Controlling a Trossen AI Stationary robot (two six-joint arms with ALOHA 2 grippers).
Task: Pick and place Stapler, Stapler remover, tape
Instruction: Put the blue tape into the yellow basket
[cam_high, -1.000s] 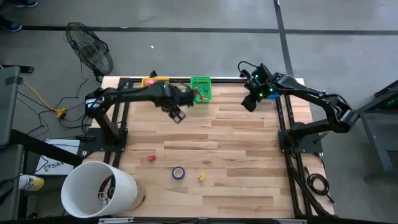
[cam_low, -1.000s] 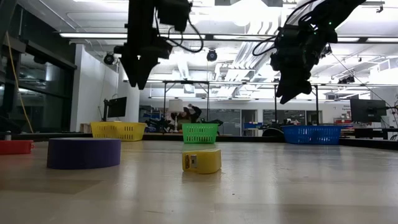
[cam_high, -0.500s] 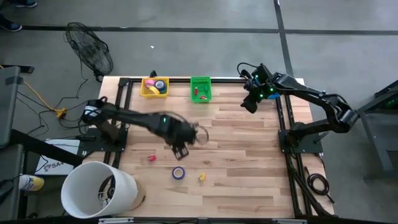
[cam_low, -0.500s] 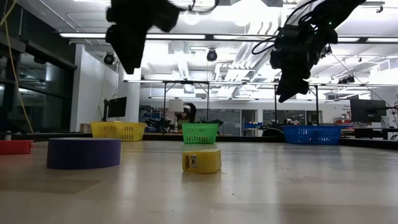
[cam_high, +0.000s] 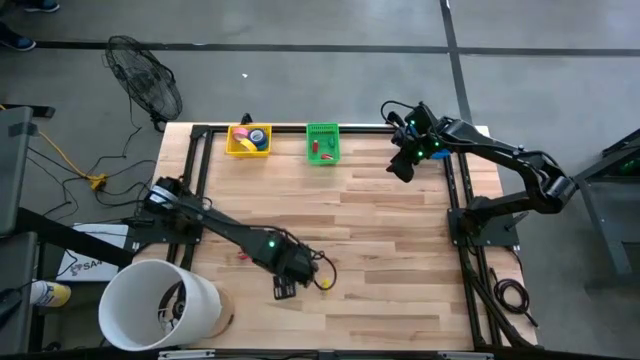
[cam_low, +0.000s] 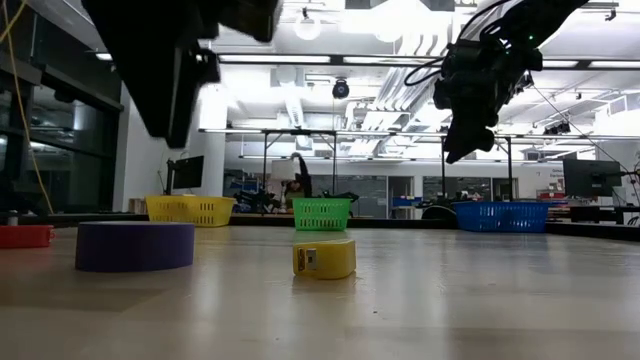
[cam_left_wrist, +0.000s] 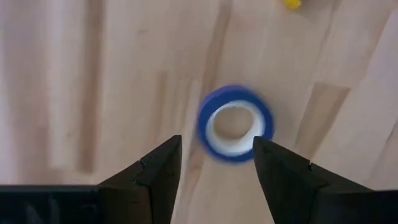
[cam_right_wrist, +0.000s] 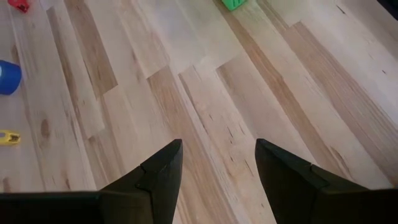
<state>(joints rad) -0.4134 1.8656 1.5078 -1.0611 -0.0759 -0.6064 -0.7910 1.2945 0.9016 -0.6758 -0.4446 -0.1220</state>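
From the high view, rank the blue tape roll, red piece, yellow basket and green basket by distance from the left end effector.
Left end effector:
1. Blue tape roll, directly beneath it.
2. Red piece, near the table's left side.
3. Green basket, far edge.
4. Yellow basket, far edge; nearly tied with green.

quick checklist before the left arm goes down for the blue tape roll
1. Left gripper open: ok, clear gap between its fingers.
2. Blue tape roll lined up: ok, it lies just ahead of the gap, flat on the table.
3. Nothing crowding the roll: ok, the small yellow piece lies apart from it.
4. Height above the roll: ok, the fingers are well above it.
5. Right gripper out of the way: ok, raised near the far right edge.
6. Yellow basket reachable for the drop: ok, open-topped.
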